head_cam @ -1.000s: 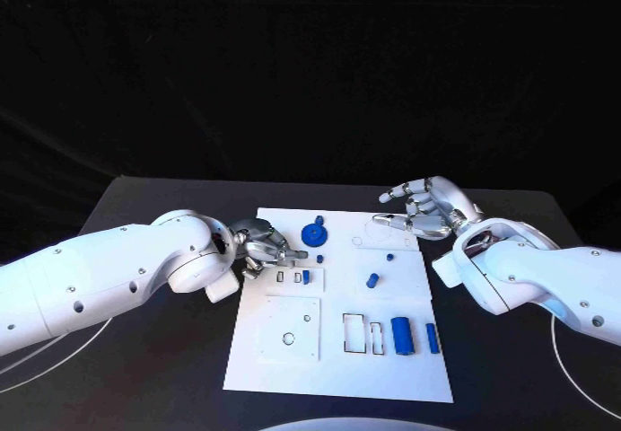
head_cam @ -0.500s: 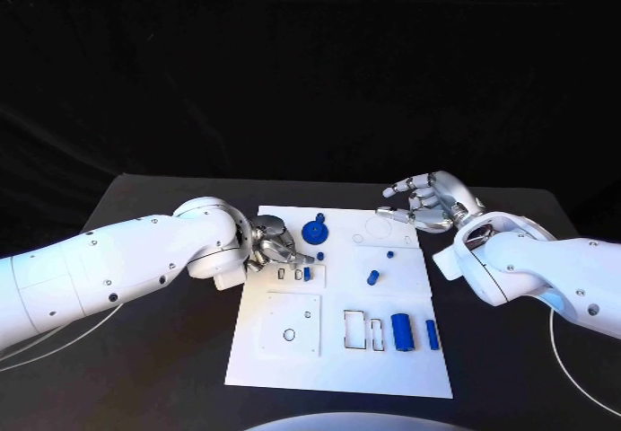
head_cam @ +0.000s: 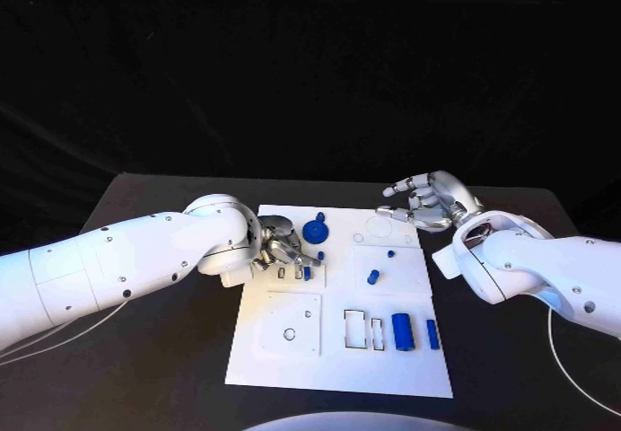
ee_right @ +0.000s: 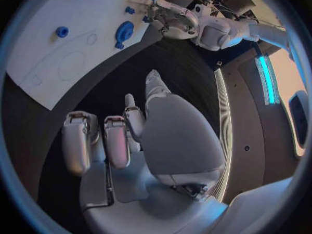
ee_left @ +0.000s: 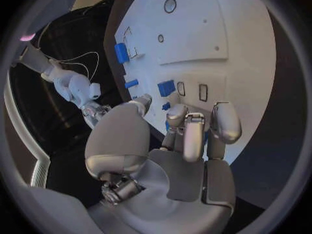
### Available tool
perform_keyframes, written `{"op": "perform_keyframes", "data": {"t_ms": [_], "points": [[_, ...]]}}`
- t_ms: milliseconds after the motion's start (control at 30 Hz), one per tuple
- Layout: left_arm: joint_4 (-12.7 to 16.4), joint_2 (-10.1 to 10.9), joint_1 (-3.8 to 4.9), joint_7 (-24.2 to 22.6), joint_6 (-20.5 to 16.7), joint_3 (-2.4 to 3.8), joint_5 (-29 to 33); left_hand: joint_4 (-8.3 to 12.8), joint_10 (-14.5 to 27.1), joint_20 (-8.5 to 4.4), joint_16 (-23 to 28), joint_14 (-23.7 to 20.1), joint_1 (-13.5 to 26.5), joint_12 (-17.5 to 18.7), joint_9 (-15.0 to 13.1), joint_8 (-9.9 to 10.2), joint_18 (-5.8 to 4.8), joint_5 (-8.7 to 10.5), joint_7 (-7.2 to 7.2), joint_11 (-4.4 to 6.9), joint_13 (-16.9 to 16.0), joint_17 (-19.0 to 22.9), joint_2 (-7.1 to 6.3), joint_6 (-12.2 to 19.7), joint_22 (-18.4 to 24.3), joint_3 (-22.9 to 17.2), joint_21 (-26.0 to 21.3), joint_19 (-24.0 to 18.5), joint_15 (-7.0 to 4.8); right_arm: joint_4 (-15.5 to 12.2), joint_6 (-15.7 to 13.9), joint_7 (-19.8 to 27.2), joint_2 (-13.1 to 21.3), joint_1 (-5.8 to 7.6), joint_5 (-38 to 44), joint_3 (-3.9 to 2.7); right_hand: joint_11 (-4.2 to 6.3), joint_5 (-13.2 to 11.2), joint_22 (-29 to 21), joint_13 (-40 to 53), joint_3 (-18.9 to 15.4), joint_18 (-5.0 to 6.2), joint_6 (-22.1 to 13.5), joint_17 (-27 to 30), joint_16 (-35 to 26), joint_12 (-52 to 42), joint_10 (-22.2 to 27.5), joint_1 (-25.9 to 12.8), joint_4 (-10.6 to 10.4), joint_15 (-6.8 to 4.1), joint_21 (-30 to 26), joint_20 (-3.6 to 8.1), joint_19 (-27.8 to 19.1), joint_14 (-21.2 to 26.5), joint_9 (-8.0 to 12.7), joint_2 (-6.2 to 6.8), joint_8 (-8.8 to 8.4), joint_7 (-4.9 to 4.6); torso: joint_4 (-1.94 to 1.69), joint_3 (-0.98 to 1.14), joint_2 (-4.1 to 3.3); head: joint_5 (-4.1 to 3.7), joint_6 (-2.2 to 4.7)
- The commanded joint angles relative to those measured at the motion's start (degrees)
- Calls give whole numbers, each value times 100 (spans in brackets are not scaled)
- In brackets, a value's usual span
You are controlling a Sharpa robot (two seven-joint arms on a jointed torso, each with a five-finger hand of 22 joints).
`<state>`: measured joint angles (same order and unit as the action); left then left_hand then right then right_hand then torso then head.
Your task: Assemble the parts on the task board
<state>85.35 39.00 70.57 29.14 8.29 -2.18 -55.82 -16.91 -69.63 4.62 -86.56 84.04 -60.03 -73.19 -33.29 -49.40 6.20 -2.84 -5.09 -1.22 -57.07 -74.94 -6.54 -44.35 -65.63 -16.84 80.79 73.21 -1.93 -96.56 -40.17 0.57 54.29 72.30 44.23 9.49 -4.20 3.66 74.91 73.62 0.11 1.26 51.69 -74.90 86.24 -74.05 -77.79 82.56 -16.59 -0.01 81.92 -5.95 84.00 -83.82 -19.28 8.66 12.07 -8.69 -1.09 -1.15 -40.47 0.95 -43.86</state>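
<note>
on task board (head_cam: 339,359), long blue parts (head_cam: 403,333) lying lengthwise, side by side

The left hand (head_cam: 277,249) crowds the task board's (head_cam: 339,364) left-hand slots, with the blue disc (head_cam: 316,235) just beside its fingers. The right hand (head_cam: 424,206) hovers off the board's far right corner (fingers spread). Near the front, blue cylinders (head_cam: 403,333) lie beside the rectangular slots (head_cam: 362,330).
</note>
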Motion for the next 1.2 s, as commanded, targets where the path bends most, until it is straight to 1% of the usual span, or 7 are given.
{"op": "perform_keyframes", "data": {"t_ms": [33,667,800,867,1000,1133,1200], "points": [[-12,-32,11,40,217,-9,-100,9,7,-48,-18,332,30,-21,-15,-32,-111,-5,27,32,5,-695,9,2,-14,39,31,4,-43,9,86,-67,-7,-2,21,0,19,0,1078,-8,-13,84,0,-526,-24,-7,40,-15,11,-11,-19,-10,126,-389,-4,-56,29,-7,8,0,-4,-4,0],[-33,-105,14,57,351,-30,-172,22,29,-62,-8,320,-206,-25,-133,-123,-117,-7,46,50,18,-669,92,61,-44,63,44,11,-60,79,95,-111,-39,-8,29,2,19,1,1069,-11,-13,88,-5,-505,-33,-6,41,-20,7,-12,-37,-8,117,-384,-5,-76,34,-7,-1,-4,-9,-17,-27],[-35,-109,13,59,361,-31,-153,48,46,-69,-6,318,-532,-24,-195,-150,-116,-9,63,66,32,-663,304,111,-48,-96,46,3,-74,89,97,-116,-43,-9,29,2,19,1,1069,-11,-13,88,-5,-505,-33,-6,41,-20,7,-12,-37,-8,117,-384,-5,-76,34,-7,0,-2,-7,-16,-31],[-29,-113,13,61,366,-32,-122,207,93,-84,1,311,-1089,0,-216,-112,-113,-14,90,105,56,-646,500,220,-46,-634,45,-7,-117,94,98,-121,-46,-10,29,3,19,1,1069,-11,-13,88,-5,-505,-33,-6,41,-20,7,-12,-37,-8,117,-384,-5,-76,34,-7,0,-3,-7,-17,-36],[-22,-123,13,62,370,-32,-65,126,116,-90,3,304,-1241,-1,-337,-152,-115,-7,79,82,86,-630,120,256,-59,-1681,52,-20,-93,102,105,-125,-56,-12,29,3,20,1,1064,-8,-14,91,-6,-493,-39,-9,39,-22,7,-12,-48,-8,111,-380,-7,-86,38,-6,1,-3,-8,-16,-36],[-19,-128,13,63,369,-33,-24,166,113,-87,3,302,-1192,-2,-395,-183,-115,-9,78,85,104,-626,14,260,-66,-2068,54,-23,-91,109,110,-129,-64,-15,29,4,20,1,1064,-8,-14,91,-6,-493,-39,-9,39,-22,7,-12,-48,-8,111,-380,-7,-86,38,-6,2,-1,-8,-14,-37],[-20,-128,13,63,365,-33,-1,315,111,-89,1,301,-1121,5,-467,-210,-114,-8,66,85,126,-623,-79,295,-72,-2581,57,-28,-87,112,112,-129,-67,-17,29,4,20,1,1064,-8,-14,91,-6,-493,-39,-9,39,-22,7,-12,-48,-8,111,-380,-7,-86,38,-6,1,-1,-9,-14,-39]]}}
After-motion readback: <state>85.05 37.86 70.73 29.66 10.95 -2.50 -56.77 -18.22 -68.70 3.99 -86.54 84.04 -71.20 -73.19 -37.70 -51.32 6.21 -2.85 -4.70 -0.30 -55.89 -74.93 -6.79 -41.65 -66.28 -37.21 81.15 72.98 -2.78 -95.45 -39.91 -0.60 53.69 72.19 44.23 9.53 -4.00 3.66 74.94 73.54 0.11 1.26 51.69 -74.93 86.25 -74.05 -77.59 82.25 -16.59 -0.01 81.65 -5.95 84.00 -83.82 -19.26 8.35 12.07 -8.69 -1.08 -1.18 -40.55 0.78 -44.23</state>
